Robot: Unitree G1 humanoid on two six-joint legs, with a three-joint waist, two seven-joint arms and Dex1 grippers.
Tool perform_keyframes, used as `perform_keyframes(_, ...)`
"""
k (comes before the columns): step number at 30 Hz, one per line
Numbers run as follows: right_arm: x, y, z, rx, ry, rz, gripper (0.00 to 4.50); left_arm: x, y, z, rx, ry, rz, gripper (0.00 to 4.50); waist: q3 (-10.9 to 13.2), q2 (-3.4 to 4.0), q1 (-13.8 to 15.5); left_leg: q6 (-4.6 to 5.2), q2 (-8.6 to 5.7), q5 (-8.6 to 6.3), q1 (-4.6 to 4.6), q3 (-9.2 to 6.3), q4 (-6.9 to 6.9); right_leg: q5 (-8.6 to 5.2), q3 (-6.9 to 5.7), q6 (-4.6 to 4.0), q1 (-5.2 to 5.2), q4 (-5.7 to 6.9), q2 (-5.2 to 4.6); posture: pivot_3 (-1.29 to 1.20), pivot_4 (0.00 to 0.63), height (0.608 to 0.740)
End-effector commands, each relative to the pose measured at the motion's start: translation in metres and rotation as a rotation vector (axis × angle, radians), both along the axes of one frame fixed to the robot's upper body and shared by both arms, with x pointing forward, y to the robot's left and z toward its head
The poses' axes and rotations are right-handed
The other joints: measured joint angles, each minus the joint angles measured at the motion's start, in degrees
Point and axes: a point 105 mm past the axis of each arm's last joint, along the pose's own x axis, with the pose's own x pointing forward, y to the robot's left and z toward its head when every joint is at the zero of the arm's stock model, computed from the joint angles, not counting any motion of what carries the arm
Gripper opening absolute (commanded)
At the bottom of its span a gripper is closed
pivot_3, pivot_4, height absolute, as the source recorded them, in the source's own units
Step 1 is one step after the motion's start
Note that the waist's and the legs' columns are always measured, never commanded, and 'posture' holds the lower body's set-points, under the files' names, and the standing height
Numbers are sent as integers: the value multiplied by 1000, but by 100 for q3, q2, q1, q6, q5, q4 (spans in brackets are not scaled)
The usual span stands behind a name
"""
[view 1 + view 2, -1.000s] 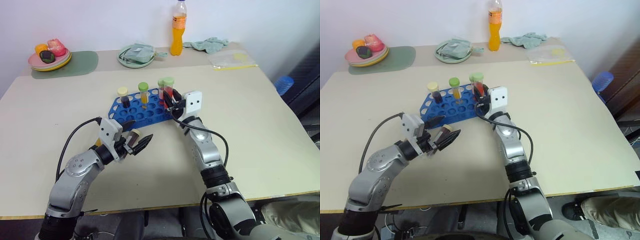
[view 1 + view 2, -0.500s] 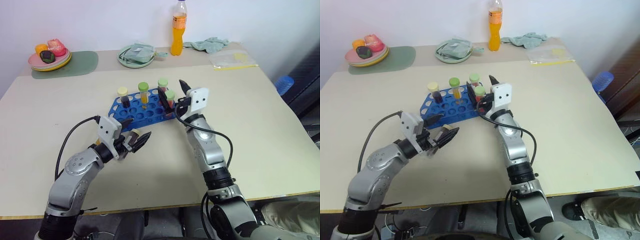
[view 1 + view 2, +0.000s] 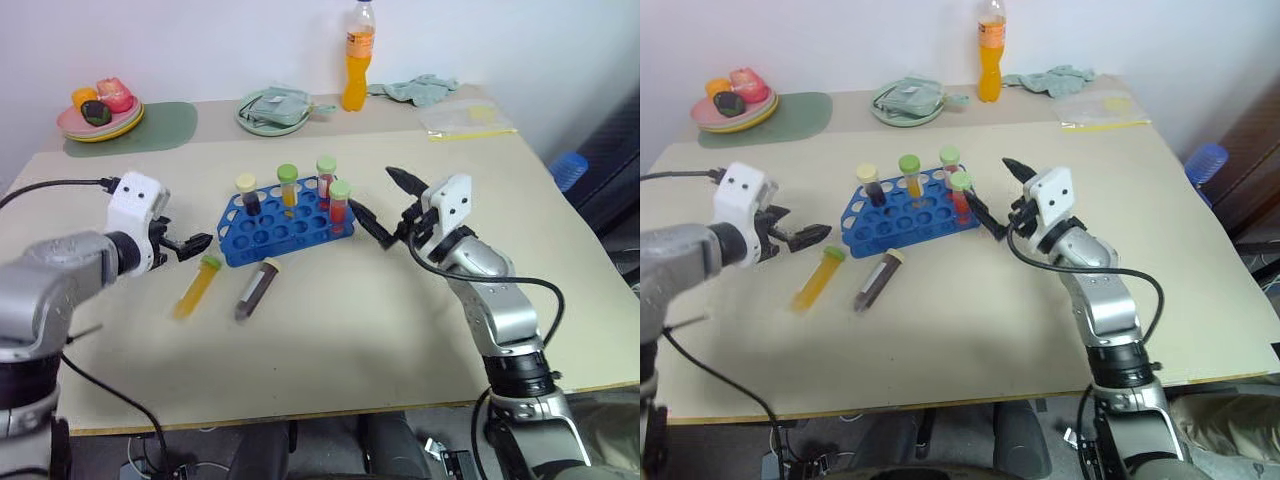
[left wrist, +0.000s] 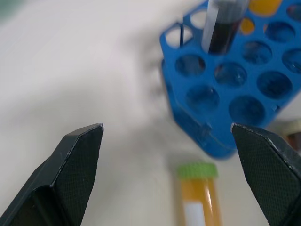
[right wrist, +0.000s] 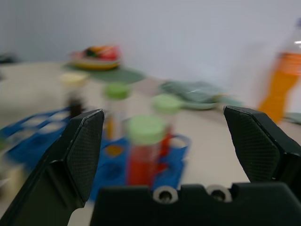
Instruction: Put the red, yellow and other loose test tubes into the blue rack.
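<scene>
While four capped tubes stand upright in the blue rack [image 3: 285,222] at the centre of the frame, you have two loose ones lying on the worktop [image 3: 330,320] just below its lower left corner. The yellow-orange tube [image 3: 197,286] lies with its green cap toward the rack and its body running down and to the left. The dark brown tube [image 3: 256,290] lies beside it, to its right, on much the same slant, cream cap uppermost.

Your left claw [image 3: 183,243] sits at the left of the frame, level with the rack's near edge, fingers spread and holding nothing. In its wrist view the yellow-orange tube [image 4: 197,197] lies straight ahead between the parted fingers, cap nearest the rack corner [image 4: 207,136]. Your right claw [image 3: 378,200] hangs right of the rack, also spread wide and empty, tips pointing toward the red tube [image 3: 339,203] already seated in the rack's right end.

Judging by this, the left arm is clearly the nearer one for both loose tubes. The yellow-orange tube lies down and to the right of the left claw, so the fingers should probably straddle it across its slanted length.
</scene>
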Motion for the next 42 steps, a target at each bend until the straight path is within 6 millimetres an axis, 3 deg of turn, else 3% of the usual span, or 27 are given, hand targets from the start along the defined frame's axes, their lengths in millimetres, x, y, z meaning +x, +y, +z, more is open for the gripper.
perform_keyframes(1, -17, 11, 6, -34, -31, 97, 4463, -18, -14, -6, 64, 200, -105, 4500, 1, -3, -8, 0, 1, 0, 0, 0, 1, 0, -2, 0, -1, 1, 0, 0, 150, 740)
perform_keyframes(6, -33, 20, -4, -79, 0, 170, 4463, -14, -1, -13, 183, 313, -16, 4500, 2, -3, -1, -1, 2, 0, 5, -2, -5, -1, 4, -1, -3, 4, 1, 0, 150, 740)
perform_keyframes(12, -50, 25, -15, -151, 45, 262, 4463, -8, 15, -26, 175, 400, 71, 4500, 2, -4, 8, -1, 1, 0, 4, -5, -2, -1, 4, -1, -3, 3, 0, 0, 150, 740)
perform_keyframes(18, -53, 28, -19, -193, 45, 288, 4463, -8, 12, -44, 216, 467, 70, 4500, 3, -7, 12, -1, 2, 0, 3, -4, -1, -1, 4, -1, -2, 3, -1, 0, 150, 740)
perform_keyframes(22, -53, 29, -19, -196, 43, 286, 4500, -7, 14, -47, 227, 469, 84, 3172, 3, -8, 13, -1, 1, 0, 3, -4, 0, -1, 4, -1, -2, 3, -1, 0, 150, 740)
perform_keyframes(26, -52, 29, -19, -200, 40, 280, 4500, -6, 23, -44, 229, 458, 124, 1032, 3, -8, 11, -1, 2, 0, 3, -6, 0, 0, 4, -1, -2, 3, -1, 0, 150, 740)
perform_keyframes(27, -52, 29, -20, -201, 40, 280, 4500, -6, 26, -42, 237, 448, 137, 741, 3, -8, 10, -1, 2, 0, 3, -5, 0, -1, 4, -1, -3, 4, -1, 0, 150, 740)
perform_keyframes(29, -52, 29, -20, -202, 39, 280, 4500, -2, 33, -38, 255, 401, 174, 722, 3, -8, 9, -1, 2, 0, 3, -5, 0, 0, 4, -1, -4, 3, -1, 0, 150, 740)
perform_keyframes(30, -52, 29, -20, -203, 40, 280, 4500, 1, 37, -34, 248, 364, 206, 722, 3, -8, 9, -1, 2, 0, 3, -6, 0, 0, 4, -1, -4, 3, -1, 0, 150, 740)
perform_keyframes(33, -51, 24, -24, -188, 65, 256, 4500, 36, 52, 22, 307, -229, 290, 722, 2, -7, 22, -2, 3, 1, 3, -7, -1, -1, 7, -1, -8, 8, -4, 0, 150, 740)
perform_keyframes(34, -50, 21, -28, -177, 84, 238, 4500, 36, 51, 41, 322, -410, 287, 722, 1, -10, 29, -3, 6, 1, 1, -8, -1, 0, 7, -3, -11, 6, -7, 0, 150, 740)
perform_keyframes(36, -49, 17, -32, -171, 102, 218, 4500, 30, 49, 56, 310, -591, 276, 722, -1, -19, 58, -26, 6, 14, -9, -5, -2, 2, 9, -4, -18, -1, -12, 0, 150, 740)
perform_keyframes(38, -50, 14, -36, -169, 117, 204, 4500, 21, 38, 68, 179, -737, 261, 722, -3, -18, 145, -24, 4, 12, -19, -5, 2, 3, 9, -3, -24, -4, -14, 0, 150, 740)
perform_keyframes(40, -50, 12, -39, -138, 146, 184, 4500, 4, -2, 80, -103, -838, 85, 722, -4, -19, 197, -14, 4, 6, -21, -3, 5, 3, 9, -3, -23, -8, -15, 0, 150, 740)
perform_keyframes(42, -50, 11, -41, -119, 159, 167, 4500, -9, -42, 75, -198, -855, -99, 722, -9, -28, 239, -10, 5, 4, -25, -8, 14, 4, 4, -2, -13, -13, -19, 0, 150, 740)
